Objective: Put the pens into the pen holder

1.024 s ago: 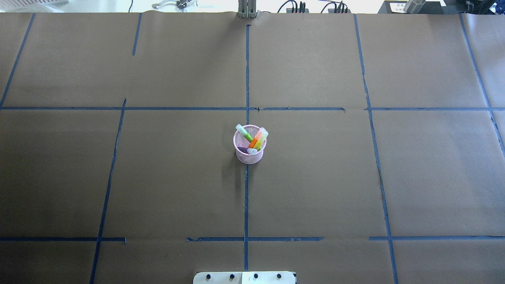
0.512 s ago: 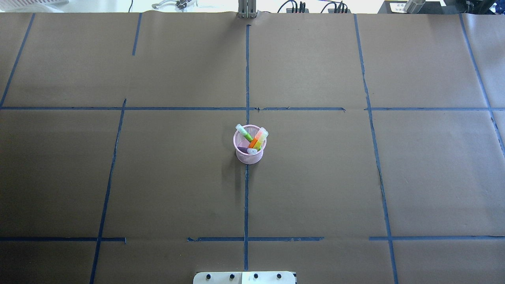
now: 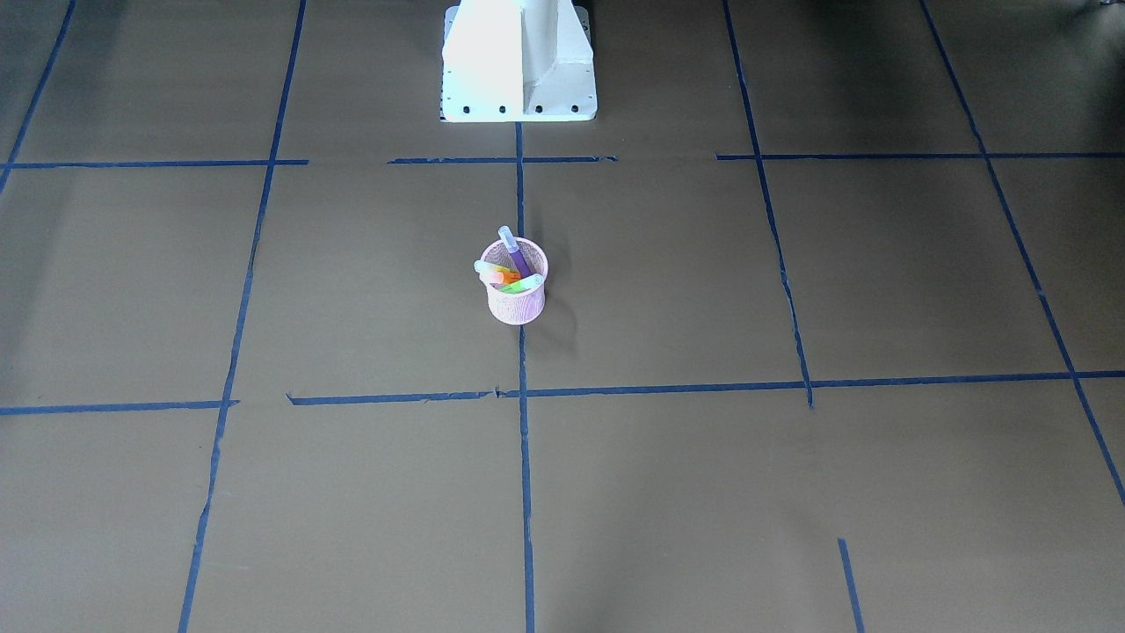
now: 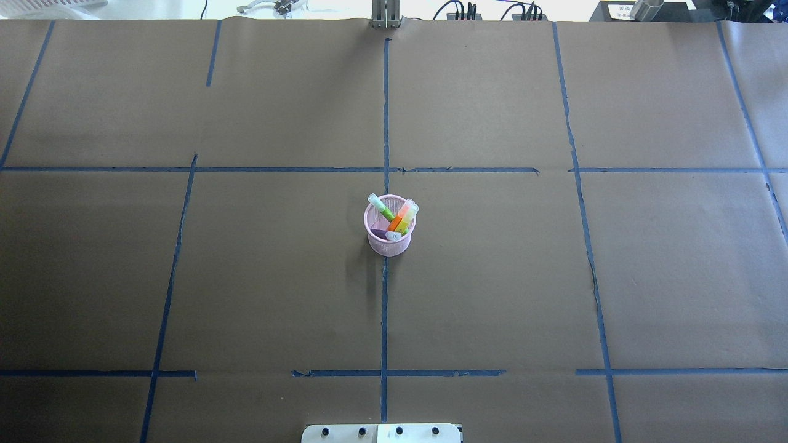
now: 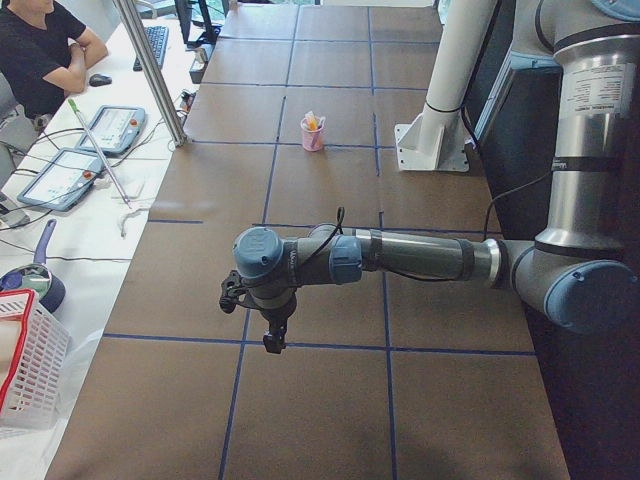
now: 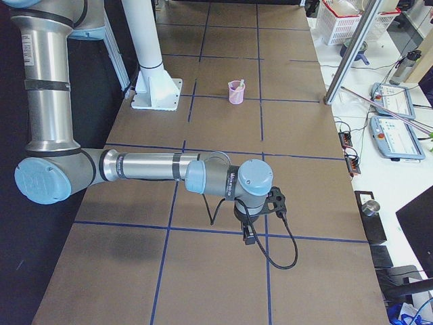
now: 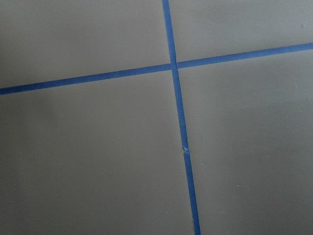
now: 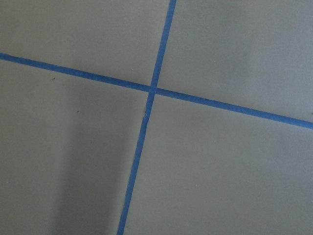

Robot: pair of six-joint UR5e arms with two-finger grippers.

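Note:
The pink mesh pen holder (image 4: 389,241) stands upright at the table's centre, on the middle blue tape line; it also shows in the front view (image 3: 516,303) and both side views (image 5: 313,138) (image 6: 236,93). The green pen (image 4: 381,208), orange pen (image 4: 401,216) and purple pen (image 3: 515,251) stand inside it, cap ends up. My left gripper (image 5: 271,343) hangs far off at the table's left end, my right gripper (image 6: 247,234) at the right end; I cannot tell if either is open or shut. Neither holds anything visible.
Blue tape lines grid the brown table. The white robot base (image 3: 518,61) sits at the near edge. Operators' desk with teach pendants (image 6: 396,135), a white basket (image 5: 25,360) and a metal post (image 5: 150,70) lie beyond the far edge. Both wrist views show only tape crossings.

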